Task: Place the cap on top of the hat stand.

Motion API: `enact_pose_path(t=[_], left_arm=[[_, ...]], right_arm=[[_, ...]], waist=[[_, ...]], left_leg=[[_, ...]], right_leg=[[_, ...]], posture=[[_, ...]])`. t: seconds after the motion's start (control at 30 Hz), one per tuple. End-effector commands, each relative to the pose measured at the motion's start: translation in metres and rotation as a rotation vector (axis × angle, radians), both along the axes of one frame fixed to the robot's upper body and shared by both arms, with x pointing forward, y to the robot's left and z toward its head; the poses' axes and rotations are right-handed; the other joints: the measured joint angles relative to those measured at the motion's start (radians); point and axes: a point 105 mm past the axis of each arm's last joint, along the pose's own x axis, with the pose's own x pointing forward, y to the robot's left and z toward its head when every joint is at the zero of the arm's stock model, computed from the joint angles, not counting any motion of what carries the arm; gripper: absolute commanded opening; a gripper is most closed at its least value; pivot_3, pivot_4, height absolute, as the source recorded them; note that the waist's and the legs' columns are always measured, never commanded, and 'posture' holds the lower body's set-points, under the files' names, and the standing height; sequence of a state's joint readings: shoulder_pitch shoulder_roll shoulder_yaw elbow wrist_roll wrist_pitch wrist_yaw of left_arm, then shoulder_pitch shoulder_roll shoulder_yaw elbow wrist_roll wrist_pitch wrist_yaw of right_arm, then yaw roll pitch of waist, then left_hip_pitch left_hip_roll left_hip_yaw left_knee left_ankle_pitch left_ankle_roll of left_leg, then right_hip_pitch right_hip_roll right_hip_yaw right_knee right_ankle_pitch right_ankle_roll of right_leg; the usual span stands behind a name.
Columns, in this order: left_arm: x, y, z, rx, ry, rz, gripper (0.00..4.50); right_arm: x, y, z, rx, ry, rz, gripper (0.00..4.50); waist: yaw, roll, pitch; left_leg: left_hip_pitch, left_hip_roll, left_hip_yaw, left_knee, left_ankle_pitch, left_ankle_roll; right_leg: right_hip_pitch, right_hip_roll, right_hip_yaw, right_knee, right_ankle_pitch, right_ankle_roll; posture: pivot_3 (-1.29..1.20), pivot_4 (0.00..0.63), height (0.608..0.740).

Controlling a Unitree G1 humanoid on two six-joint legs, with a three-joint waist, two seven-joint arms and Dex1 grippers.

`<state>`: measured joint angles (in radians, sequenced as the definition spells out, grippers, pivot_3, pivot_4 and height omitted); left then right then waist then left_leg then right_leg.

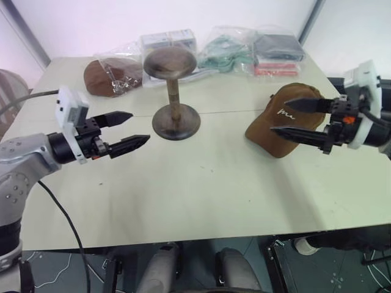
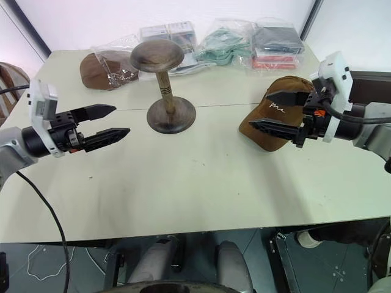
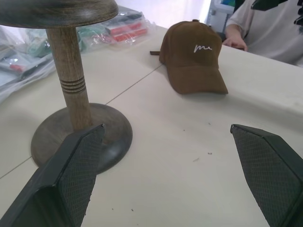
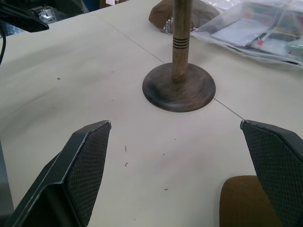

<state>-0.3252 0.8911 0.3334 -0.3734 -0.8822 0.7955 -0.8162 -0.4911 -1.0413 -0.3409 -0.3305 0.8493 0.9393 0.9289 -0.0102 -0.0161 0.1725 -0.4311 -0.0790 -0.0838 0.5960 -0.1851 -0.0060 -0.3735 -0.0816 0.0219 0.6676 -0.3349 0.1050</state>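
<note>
Table [image 1: 201, 201]: a wide pale top with a seam running across it, and it carries everything in play.
Bags at the far edge [image 1: 250, 49]: a row of clear plastic bags lies along the back, well clear of the working area; they hold flat packed goods in grey, green and red, and I cannot tell what those are.
Bagged hat [image 1: 113, 76]: a reddish-brown hat sits inside its own clear bag at the far left, just behind the stand, and it reads as a bystander, not our piece.
Hat stand [image 1: 174, 91]: upright near the middle, disc base flat on the table, domed top bare, so the goal spot is free and waiting.
Cap [image 1: 284, 119]: brown, white script on the front, resting on the table to the right of the stand and well apart from it; nothing is lifting it.
Right gripper [image 1: 293, 119]: fingers spread wide and pointing inward, hovering over the cap, which looks like a line-up for the grab; no hold yet.
Left gripper [image 1: 131, 131]: also spread, holding nothing, parked left of the stand's base, likely kept clear or ready to steady it.
Progress: by my read, the pick-up has not begun.
</note>
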Motion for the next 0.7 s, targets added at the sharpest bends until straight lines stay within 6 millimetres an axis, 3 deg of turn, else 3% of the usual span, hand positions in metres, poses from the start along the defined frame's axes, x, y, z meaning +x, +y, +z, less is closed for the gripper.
enact_pose_path(t=[0.03, 0.7], left_arm=[[-0.0033, -0.0008, 0.0129, 0.021, -0.07, -0.015, 4.5], [-0.0018, -0.0006, 0.0173, 0.005, -0.081, -0.012, 4.5]], right_arm=[[-0.0067, 0.001, 0.0103, -0.009, -0.048, 0.01, 4.49], [-0.0153, 0.0043, 0.0076, -0.013, -0.032, 0.008, 4.49]], waist=[[0.0, 0.0, 0.0], [0.0, 0.0, 0.0]], left_leg=[[0.0, 0.0, 0.0, 0.0, 0.0, 0.0], [0.0, 0.0, 0.0, 0.0, 0.0, 0.0]], right_leg=[[0.0, 0.0, 0.0, 0.0, 0.0, 0.0], [0.0, 0.0, 0.0, 0.0, 0.0, 0.0]], posture=[[0.0, 0.15, 0.74], [0.0, 0.15, 0.74]])
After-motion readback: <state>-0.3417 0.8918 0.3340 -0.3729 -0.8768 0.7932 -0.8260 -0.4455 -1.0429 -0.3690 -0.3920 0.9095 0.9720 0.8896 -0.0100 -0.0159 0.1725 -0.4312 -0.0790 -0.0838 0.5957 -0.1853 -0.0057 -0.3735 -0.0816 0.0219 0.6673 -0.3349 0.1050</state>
